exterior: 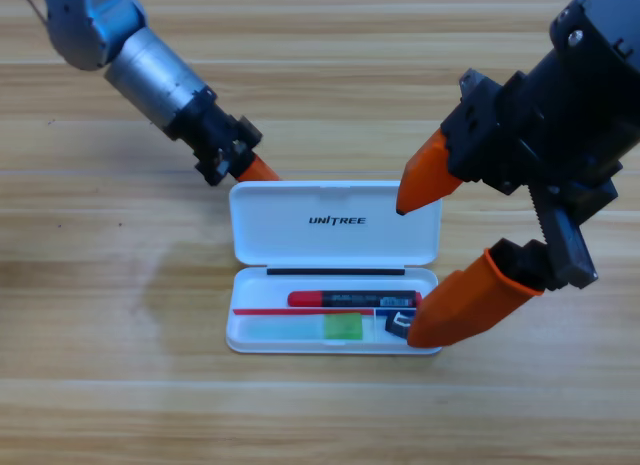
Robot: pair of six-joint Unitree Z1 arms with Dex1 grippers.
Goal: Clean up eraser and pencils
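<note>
R gripper spread wide at case right end, lower jaw hiding part of eraser. L gripper at lid's upper-left corner, grip can't tell. Pencils inside.

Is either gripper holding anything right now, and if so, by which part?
Nothing is held. The right gripper is open above the white case; the left gripper sits at the lid's upper-left corner.
</note>
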